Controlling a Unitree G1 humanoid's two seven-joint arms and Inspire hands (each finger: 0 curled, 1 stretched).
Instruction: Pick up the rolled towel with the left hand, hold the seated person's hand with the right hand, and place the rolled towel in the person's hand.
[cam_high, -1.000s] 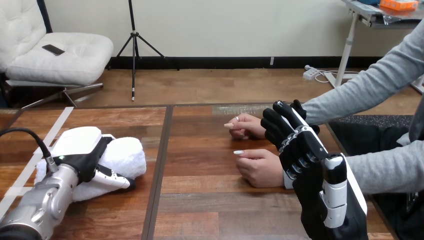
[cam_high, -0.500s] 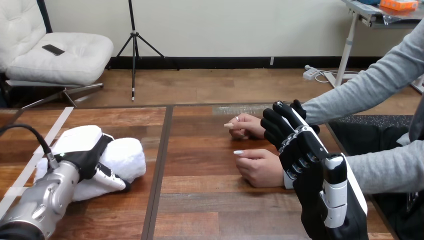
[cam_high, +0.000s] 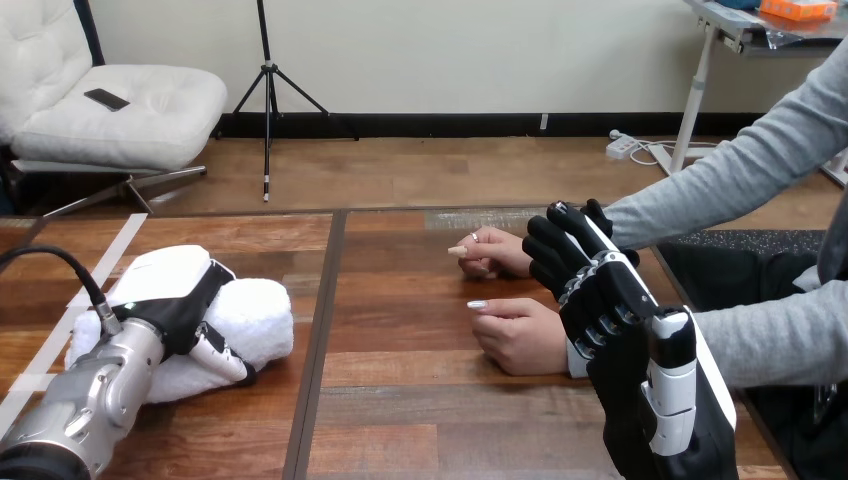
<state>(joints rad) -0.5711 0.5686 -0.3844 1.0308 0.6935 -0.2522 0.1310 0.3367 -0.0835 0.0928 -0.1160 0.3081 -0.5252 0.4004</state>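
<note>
"Where's the right hand (cam_high: 630, 340)?"
"Four o'clock, fingers loose and gripping nothing, just beside the person's near hand (cam_high: 520, 335)."
"And the towel (cam_high: 255, 310)?"
"Nine o'clock, lying on the counter (cam_high: 420, 400), with the left hand (cam_high: 165, 290) curled over it."

A wooden table (cam_high: 420, 400) of dark reddish-brown planks spans the foreground. A narrow dark groove (cam_high: 318, 330) runs from its far edge to its near edge, left of centre. A strip of pale tape (cam_high: 115, 240) slants across the left section, and a pale scuffed patch (cam_high: 478, 218) marks the far edge.
</note>
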